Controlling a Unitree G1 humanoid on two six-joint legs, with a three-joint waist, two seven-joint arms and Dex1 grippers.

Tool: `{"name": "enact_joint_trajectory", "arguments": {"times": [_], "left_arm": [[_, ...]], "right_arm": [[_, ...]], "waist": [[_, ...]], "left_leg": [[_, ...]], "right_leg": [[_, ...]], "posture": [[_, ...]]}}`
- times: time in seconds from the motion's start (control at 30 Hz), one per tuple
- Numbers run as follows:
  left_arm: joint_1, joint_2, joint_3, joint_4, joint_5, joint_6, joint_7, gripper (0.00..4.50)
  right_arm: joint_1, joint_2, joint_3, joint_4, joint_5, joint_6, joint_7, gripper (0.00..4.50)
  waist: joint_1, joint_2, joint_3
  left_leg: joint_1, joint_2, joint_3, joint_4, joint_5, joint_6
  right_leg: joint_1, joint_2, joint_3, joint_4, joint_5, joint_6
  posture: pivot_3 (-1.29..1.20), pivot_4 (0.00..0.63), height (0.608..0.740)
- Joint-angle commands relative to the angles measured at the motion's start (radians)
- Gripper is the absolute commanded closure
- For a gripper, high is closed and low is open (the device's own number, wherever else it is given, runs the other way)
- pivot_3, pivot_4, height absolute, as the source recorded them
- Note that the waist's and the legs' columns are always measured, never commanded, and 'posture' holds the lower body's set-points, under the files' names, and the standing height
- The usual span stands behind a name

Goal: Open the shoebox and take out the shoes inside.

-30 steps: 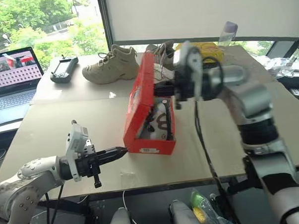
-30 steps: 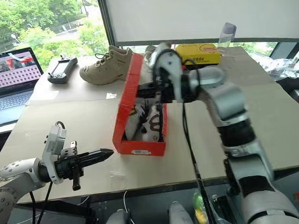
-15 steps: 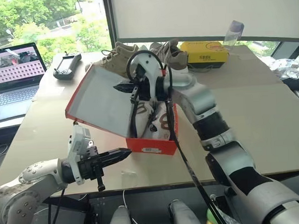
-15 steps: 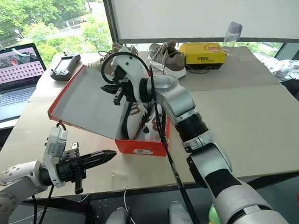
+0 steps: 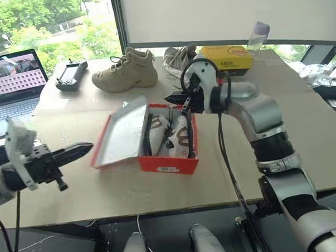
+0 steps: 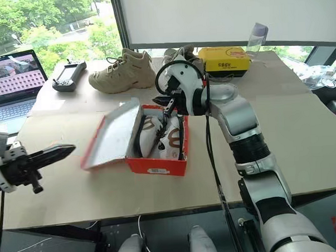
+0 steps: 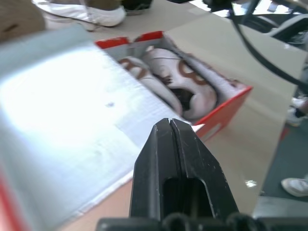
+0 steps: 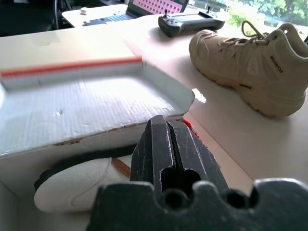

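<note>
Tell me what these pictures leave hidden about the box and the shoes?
- Shoes: lower parts hidden by the shoebox walls, head views.
- Lid's outer face: turned down against the table.
- Part of one shoe: hidden behind the right gripper, right wrist view.
- Laptop screen: too small to read.

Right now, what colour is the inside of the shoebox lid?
Grey-white; the shoebox lid shows best in the right eye view.
</note>
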Motion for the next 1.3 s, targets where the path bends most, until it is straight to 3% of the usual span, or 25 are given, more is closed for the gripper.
{"name": "enact_joint_trajectory", "arguments": {"times": [0.03, 0.2, 0.47, 0.67, 0.93, 1.1, 1.3], "left_arm": [[-0.022, 0.057, 0.083, 0.032, 0.019, -0.028, -0.062, 4.48], [-0.122, 0.067, 0.004, 0.04, -0.016, -0.024, -0.078, 4.48], [-0.291, 0.092, -0.21, 0.161, 0.088, -0.102, -0.209, 4.48], [-0.371, 0.053, -0.339, 0.245, 0.166, -0.166, -0.269, 4.5], [-0.43, 0.01, -0.369, 0.296, 0.19, -0.197, -0.296, 4.5], [-0.454, -0.117, -0.344, 0.333, 0.198, -0.262, -0.225, 4.5], [-0.354, -0.2, -0.396, 0.279, 0.236, -0.287, -0.212, 4.5]], "right_arm": [[0.014, -0.026, -0.032, -0.085, 0.03, 0.049, -0.003, 4.5], [0.026, -0.048, -0.003, -0.07, 0.009, 0.087, -0.02, 4.5], [0.007, -0.11, 0.115, -0.022, -0.051, 0.132, 0.028, 4.5], [0.028, -0.142, 0.154, -0.109, -0.056, 0.121, 0.075, 2.81], [0.029, -0.219, 0.261, -0.218, -0.091, 0.114, 0.182, 0.03], [0.033, -0.217, 0.301, -0.152, -0.167, 0.07, 0.147, 0.03], [0.023, -0.183, 0.302, -0.059, -0.223, 0.131, 0.083, 0.03]], "waist": [[0.003, 0.0, 0.0], [0.011, 0.0, 0.0], [0.005, 0.0, 0.001], [0.008, -0.001, 0.001], [0.01, -0.001, 0.001], [0.01, -0.001, 0.001], [0.009, -0.001, 0.001]], "left_leg": [[0.0, 0.0, 0.0, 0.0, 0.0, 0.0], [0.0, 0.0, 0.0, 0.0, 0.0, 0.0], [0.0, 0.0, 0.0, 0.0, 0.0, 0.0], [-0.001, 0.0, 0.0, -0.001, 0.0, 0.0], [-0.001, 0.0, 0.0, 0.0, 0.0, 0.0], [-0.001, 0.0, 0.0, 0.002, 0.0, 0.0], [-0.001, 0.0, 0.0, 0.001, 0.0, 0.0]], "right_leg": [[0.0, 0.0, 0.0, 0.0, 0.0, 0.0], [0.0, 0.0, 0.0, 0.0, 0.0, 0.0], [0.0, 0.0, 0.0, 0.0, 0.0, 0.0], [-0.001, 0.001, 0.0, 0.0, 0.001, 0.002], [-0.001, 0.001, 0.0, 0.0, 0.0, 0.002], [0.0, 0.001, 0.0, 0.0, 0.0, 0.002], [0.0, 0.001, 0.0, 0.001, 0.004, 0.007]], "posture": [[0.0, 0.15, 0.712], [0.0, 0.15, 0.712], [0.0, 0.15, 0.712], [0.0, 0.15, 0.712], [0.0, 0.15, 0.712], [0.0, 0.15, 0.712], [0.0, 0.15, 0.712]]}}
